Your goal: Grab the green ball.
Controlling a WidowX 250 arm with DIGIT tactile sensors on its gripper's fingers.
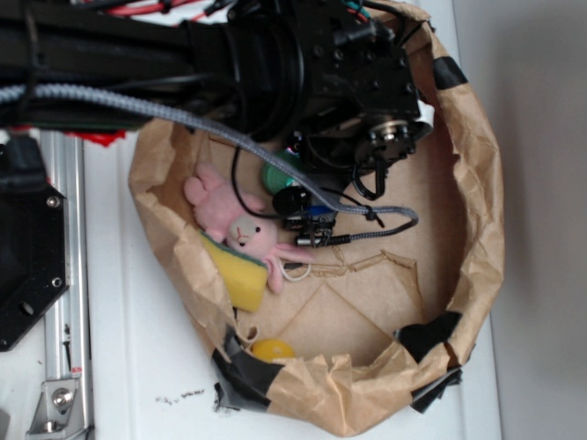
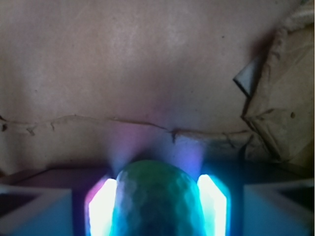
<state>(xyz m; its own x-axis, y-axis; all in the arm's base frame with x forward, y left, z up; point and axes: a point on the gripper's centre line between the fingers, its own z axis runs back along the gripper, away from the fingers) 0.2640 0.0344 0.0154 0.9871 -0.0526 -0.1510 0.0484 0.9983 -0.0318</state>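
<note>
A crumpled brown paper nest [image 1: 477,229] on the white worktop [image 1: 151,367] holds the arm's pincer [image 2: 157,196], which grips the green ball [image 2: 157,201] between its lit pads beside the plush bunny [image 1: 240,227]. The round, dimpled ball could squirt out if the grip is off-centre. No writing is legible.

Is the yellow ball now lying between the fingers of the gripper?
No, in the wrist view the green ball sits between the fingers, while the yellow ball lies apart near the paper rim.
</note>
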